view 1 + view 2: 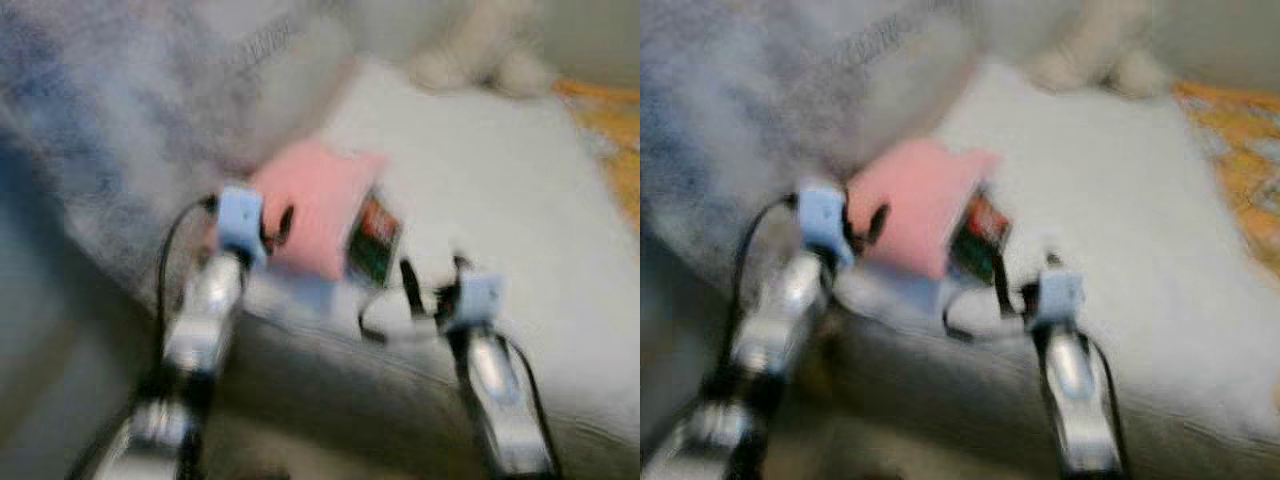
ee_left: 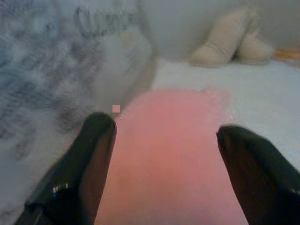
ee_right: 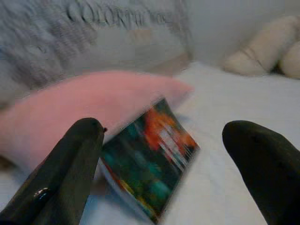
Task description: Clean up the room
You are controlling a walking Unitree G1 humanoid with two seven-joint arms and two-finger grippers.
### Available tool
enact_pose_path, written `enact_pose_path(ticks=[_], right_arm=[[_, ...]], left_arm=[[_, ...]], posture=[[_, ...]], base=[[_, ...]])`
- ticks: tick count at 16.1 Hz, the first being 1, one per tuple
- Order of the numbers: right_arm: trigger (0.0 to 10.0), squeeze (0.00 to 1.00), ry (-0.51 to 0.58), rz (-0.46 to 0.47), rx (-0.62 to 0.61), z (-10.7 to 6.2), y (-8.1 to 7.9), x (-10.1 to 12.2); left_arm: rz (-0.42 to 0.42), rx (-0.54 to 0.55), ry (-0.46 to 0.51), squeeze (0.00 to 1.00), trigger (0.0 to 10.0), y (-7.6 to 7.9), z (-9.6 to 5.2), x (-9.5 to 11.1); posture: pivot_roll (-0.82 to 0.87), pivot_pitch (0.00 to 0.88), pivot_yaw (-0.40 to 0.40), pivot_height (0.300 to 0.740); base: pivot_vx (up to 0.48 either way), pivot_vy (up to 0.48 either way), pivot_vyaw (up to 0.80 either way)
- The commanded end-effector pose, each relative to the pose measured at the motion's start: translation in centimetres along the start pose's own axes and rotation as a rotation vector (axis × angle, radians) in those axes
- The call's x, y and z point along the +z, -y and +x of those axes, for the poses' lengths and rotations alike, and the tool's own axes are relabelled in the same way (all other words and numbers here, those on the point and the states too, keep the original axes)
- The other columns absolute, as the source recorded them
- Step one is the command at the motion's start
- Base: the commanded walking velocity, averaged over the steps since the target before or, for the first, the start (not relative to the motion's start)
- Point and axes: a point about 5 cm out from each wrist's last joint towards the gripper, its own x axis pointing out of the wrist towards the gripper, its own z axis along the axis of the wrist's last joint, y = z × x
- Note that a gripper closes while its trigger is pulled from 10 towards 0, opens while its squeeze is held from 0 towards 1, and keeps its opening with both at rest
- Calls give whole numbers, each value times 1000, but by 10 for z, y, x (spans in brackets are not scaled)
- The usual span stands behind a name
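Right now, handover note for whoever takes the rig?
Left gripper: open, over the pink pillow, not gripping.
Right gripper: open, at the book, not gripping.
Book leans against the pillow on the white bed; patterned blanket behind, plush toy at the far end.
Done: nothing picked up. Left: pillow, book. Head views blurred.

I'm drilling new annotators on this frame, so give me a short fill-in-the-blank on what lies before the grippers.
1. The pillow in front of the left gripper is ____.
2. The right gripper has its fingers ____.
3. The colourful book leans against the ____.
4. The beige plush toy lies at the bed's ____ end.

Missing: pink; open; pillow; far
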Motion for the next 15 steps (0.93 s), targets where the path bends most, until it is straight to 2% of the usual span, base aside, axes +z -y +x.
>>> enact_pose_path(ticks=[1, 7, 9, 12, 13, 15], right_arm=[[10000, 263, -10, 5, -10, -2, 0, -3], [10000, 263, -19, 7, 5, -3, -1, -6], [10000, 259, -13, 24, 34, 3, -6, -3], [10000, 251, 26, 61, 138, 39, -30, 13], [10000, 251, 20, 108, 176, 55, -44, 18], [10000, 251, -9, 191, 181, 71, -55, 18]], left_arm=[[20, -29, -8, 0, 10000, 4, 4, 2], [15, -42, 24, 0, 10000, 7, 5, 6], [15, -28, 29, 0, 10000, 4, 1, 7], [33, -9, 24, 0, 10000, -1, -8, 5], [35, 0, 33, 0, 10000, -3, -13, 9], [53, -5, 56, 0, 10000, -4, -20, 18]], posture=[[-24, 0, 13, 740], [-13, 0, 9, 740], [3, 0, 8, 740], [44, 0, -3, 740], [81, 38, 1, 740], [140, 92, -1, 740]], base=[[480, 0, 0], [480, 0, 0], [0, 0, 0], [0, 0, 0], [0, 0, 0], [0, 0, 0]])
